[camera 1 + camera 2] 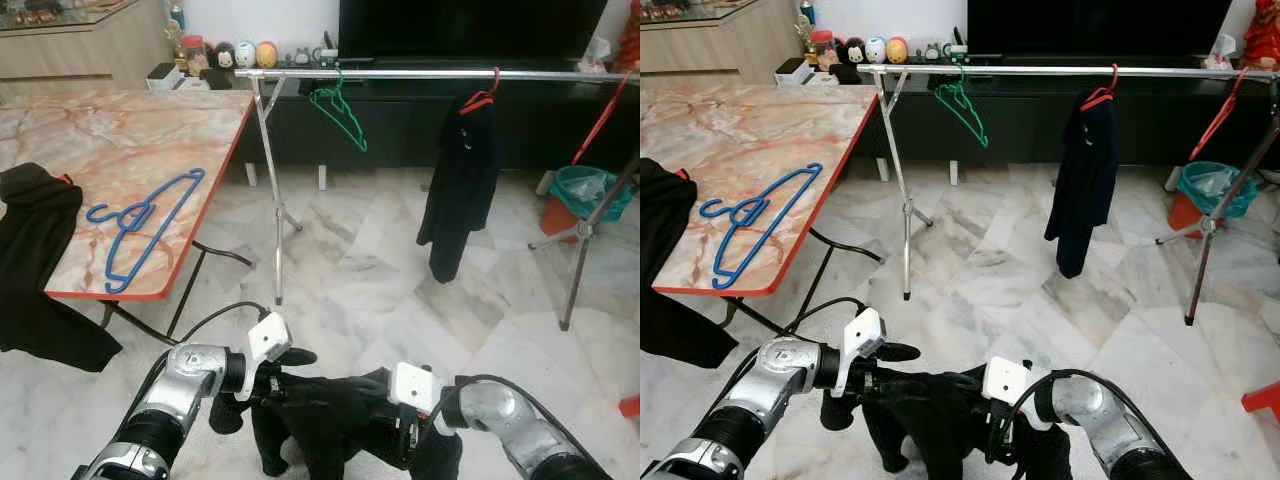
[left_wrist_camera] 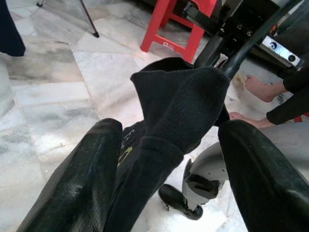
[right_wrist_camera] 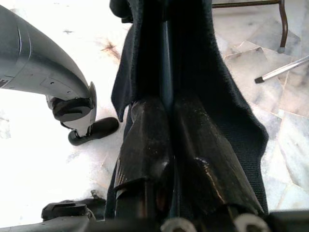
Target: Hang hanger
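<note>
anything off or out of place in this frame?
Mostly tidy. A black garment slumps off the marble table's near edge, half hanging. A blue hanger lies flat on that table, not on the rail. The right gripper holds another dark garment low over the floor.

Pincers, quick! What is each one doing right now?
Left pincer: open, its fingers on either side of the black garment.
Right pincer: closed on the black garment.

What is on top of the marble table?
On the marble table lies a blue hanger, flat near its red front edge. A black garment drapes over the near corner; whatever lies beneath it is covered.
</note>
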Robot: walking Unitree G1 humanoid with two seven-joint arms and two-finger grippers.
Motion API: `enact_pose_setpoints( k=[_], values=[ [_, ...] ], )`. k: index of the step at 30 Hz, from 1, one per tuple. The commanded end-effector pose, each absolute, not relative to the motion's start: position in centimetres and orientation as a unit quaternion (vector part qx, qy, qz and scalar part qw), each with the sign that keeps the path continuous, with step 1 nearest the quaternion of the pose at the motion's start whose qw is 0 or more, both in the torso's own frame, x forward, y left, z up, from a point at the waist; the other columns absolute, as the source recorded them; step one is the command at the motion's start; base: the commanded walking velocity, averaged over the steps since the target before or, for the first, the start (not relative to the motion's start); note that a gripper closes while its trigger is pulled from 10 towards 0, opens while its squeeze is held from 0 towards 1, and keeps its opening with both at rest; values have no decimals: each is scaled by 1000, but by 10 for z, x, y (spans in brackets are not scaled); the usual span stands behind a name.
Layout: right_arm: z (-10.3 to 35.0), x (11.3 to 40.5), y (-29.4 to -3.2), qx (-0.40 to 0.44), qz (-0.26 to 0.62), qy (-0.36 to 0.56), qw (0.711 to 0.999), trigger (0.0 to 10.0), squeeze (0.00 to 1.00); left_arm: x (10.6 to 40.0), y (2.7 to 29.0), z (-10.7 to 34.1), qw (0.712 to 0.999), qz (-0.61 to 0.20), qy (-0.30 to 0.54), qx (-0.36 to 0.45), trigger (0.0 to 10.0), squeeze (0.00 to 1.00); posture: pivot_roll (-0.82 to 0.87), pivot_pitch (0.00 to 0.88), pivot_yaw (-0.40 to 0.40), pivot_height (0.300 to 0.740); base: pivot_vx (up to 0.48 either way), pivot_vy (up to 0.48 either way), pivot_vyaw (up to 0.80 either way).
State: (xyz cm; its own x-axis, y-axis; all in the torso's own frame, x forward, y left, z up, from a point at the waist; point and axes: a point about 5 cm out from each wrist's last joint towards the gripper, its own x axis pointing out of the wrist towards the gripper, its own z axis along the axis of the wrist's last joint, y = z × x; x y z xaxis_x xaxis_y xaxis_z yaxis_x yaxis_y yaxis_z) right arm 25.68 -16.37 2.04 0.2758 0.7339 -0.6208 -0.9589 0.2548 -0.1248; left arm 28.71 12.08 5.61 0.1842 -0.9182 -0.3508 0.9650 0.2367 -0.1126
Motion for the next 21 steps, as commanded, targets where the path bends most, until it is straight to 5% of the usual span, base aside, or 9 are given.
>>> enact_pose_setpoints(
  k=[1, 21],
  values=[
    [32, 266, -156, -241, 560, 195, 768, 0, 0, 286, 119, 58, 766, -617, 166, 71, 10000, 0, -8, 6, 39, 740, 0, 0, 0],
    [32, 270, -146, -237, 565, 192, 767, 0, 0, 285, 113, 60, 756, -630, 166, 67, 10000, 0, -6, 9, 39, 740, 0, 0, 0]
  ],
)
